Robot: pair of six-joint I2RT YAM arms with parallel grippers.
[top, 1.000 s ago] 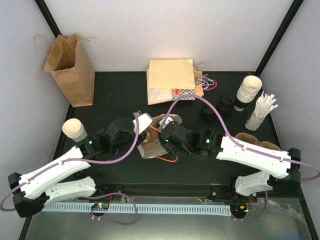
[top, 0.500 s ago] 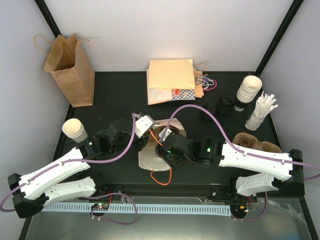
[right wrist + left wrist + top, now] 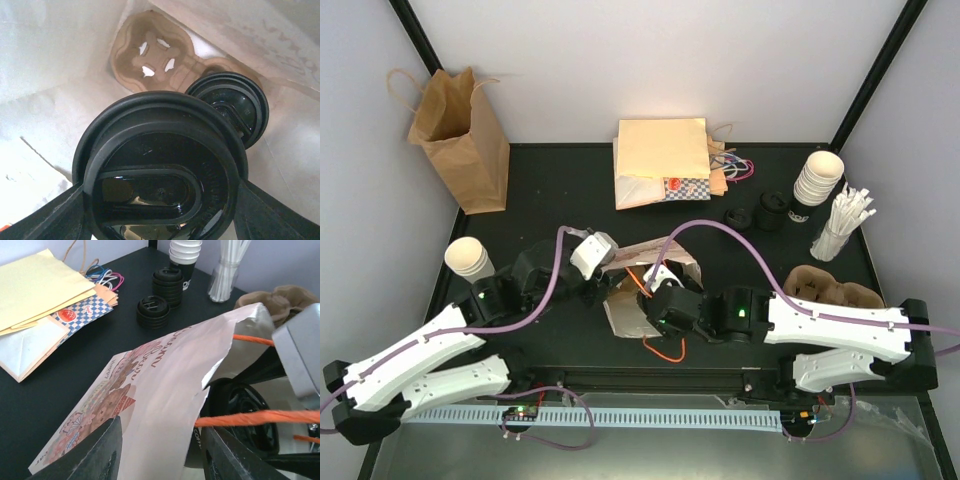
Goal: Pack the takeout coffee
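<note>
White walls close in a black table [image 3: 550,190] with both arms reaching to its middle. A white paper bag [image 3: 150,390] with a printed side and orange handles [image 3: 255,417] stands there, its mouth pulled open.

The left gripper [image 3: 162,452] is at the bag's rim. Its fingers stand apart with the paper wall between them, not pinched.

The right gripper [image 3: 161,215] is down inside the bag, its fingers closed on either side of the takeout coffee [image 3: 160,165], whose black lid fills the wrist view. Below it, at the bag's bottom, lies a pulp carrier [image 3: 150,55]. A second lidded cup [image 3: 230,107] stands at one end of that carrier, just beside the held cup.

At the back left stands a brown paper bag [image 3: 460,130], upright and open. A pile of flat bags [image 3: 660,160] lies at the back centre. Loose black lids [image 3: 152,310], stacked cups [image 3: 817,180] and a cup of straws [image 3: 845,220] sit at the back right. Another carrier [image 3: 835,285] rests near the right arm, and a short stack of cream cups [image 3: 468,257] stands at the left edge.
</note>
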